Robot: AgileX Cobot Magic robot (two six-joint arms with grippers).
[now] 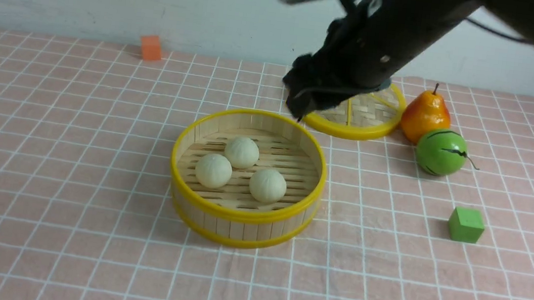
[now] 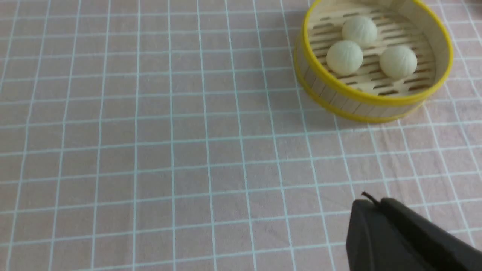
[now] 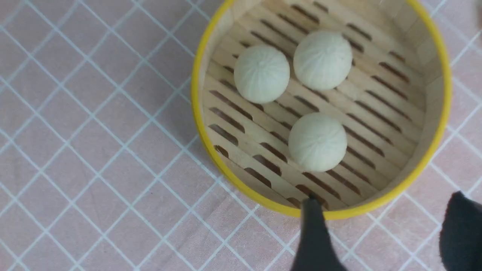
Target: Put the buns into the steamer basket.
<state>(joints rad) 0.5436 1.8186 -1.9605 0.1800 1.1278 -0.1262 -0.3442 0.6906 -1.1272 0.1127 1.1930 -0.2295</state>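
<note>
Three cream-white buns lie inside the steamer basket [image 1: 241,217]: one at the back [image 1: 242,152], one at the left [image 1: 213,170], one at the right [image 1: 267,185]. The basket [image 2: 361,107] and its buns also show in the left wrist view, and in the right wrist view [image 3: 201,113]. My right gripper [image 1: 300,104] hangs open and empty above the basket's far rim; in its wrist view [image 3: 384,210] the two fingers stand wide apart. My left gripper [image 2: 371,205] is shut and empty, high over bare cloth, away from the basket.
The flat woven yellow-rimmed lid [image 1: 362,118] lies behind the basket, partly hidden by the right arm. An orange pear [image 1: 425,114], a green striped melon [image 1: 441,152] and a green cube [image 1: 465,225] sit at the right. An orange block [image 1: 150,47] stands at the back left.
</note>
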